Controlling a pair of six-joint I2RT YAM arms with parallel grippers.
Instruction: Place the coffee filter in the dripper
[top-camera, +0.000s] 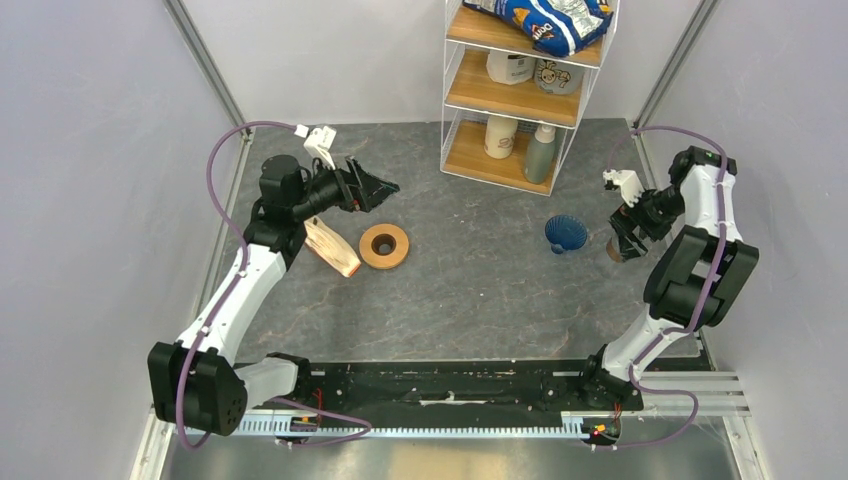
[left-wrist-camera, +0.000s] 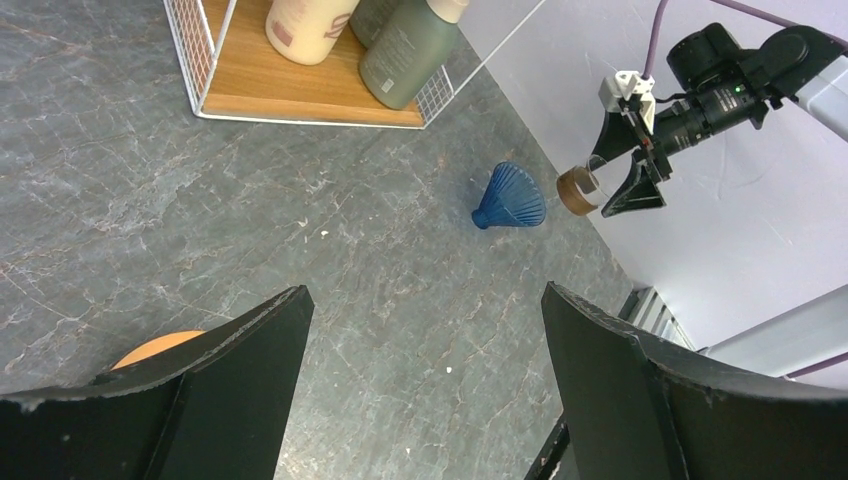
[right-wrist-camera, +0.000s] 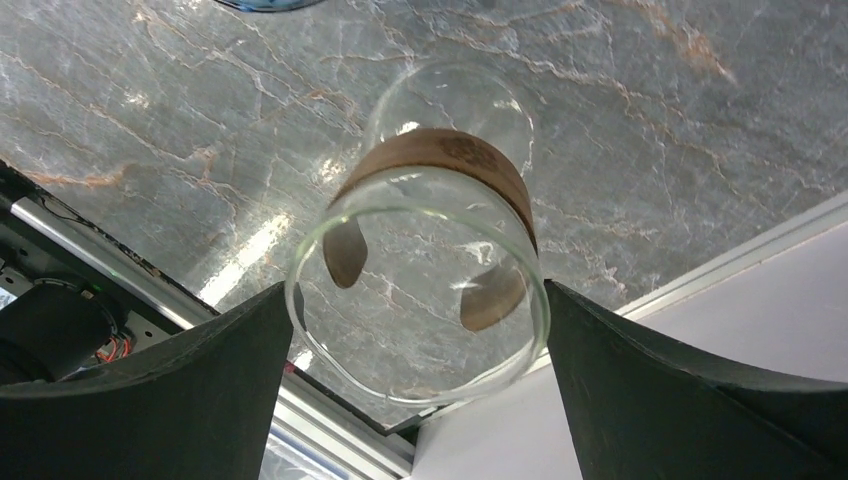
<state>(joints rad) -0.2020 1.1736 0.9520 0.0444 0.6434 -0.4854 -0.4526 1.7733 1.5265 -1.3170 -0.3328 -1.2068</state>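
Observation:
The dark blue ribbed dripper (top-camera: 566, 234) lies on its side on the grey table, right of centre; it also shows in the left wrist view (left-wrist-camera: 510, 197). No single white coffee filter shows in any view. My left gripper (top-camera: 385, 187) is open and empty, raised above the table at the back left, its jaws wide apart (left-wrist-camera: 425, 290). My right gripper (top-camera: 622, 245) is open around a clear glass cup with a brown band (right-wrist-camera: 430, 250), just right of the dripper.
A thick cream-and-tan wedge of stacked paper (top-camera: 333, 248) lies below my left gripper. A flat orange-brown ring (top-camera: 384, 245) sits beside it. A wire shelf (top-camera: 520, 90) with bottles stands at the back centre. Walls close both sides.

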